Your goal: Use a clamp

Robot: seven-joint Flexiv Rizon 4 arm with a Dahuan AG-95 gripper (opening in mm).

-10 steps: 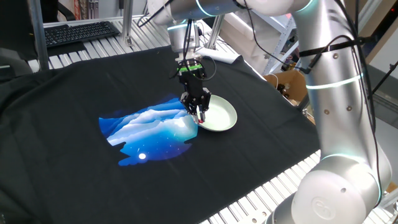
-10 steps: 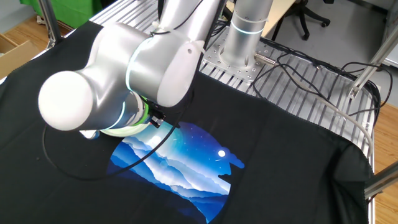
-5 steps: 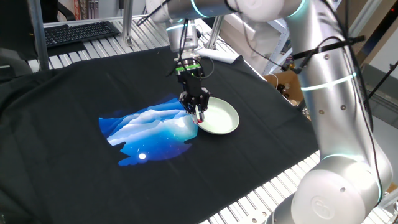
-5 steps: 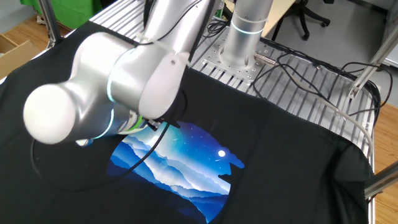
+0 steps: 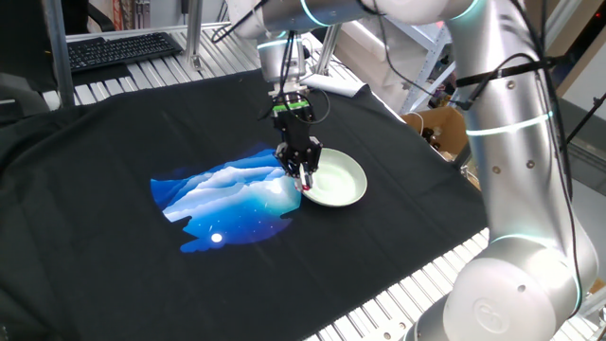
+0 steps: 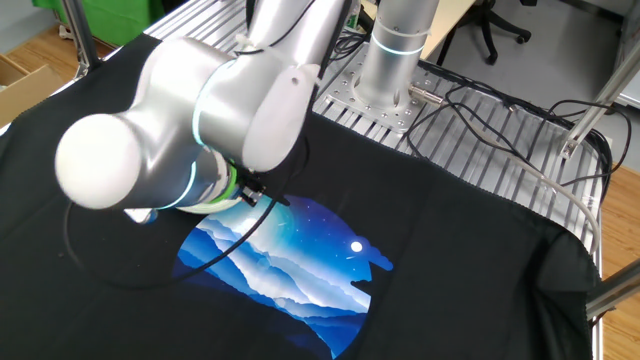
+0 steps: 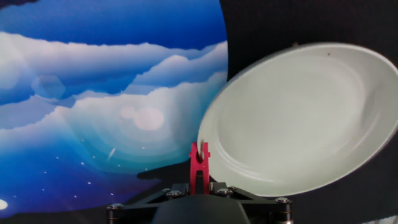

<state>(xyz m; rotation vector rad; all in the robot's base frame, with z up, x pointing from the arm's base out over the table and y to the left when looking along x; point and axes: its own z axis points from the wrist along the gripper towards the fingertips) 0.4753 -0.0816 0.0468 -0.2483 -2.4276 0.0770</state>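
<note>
Colours and patterns on the worktop
Red clamp; pale green plate; black cloth printed with blue-and-white mountain scene.

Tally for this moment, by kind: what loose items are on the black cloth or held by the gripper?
Red clamp: 1, held in the gripper at the plate's rim
Pale green plate: 1, on the black cloth
Total: 2
</note>
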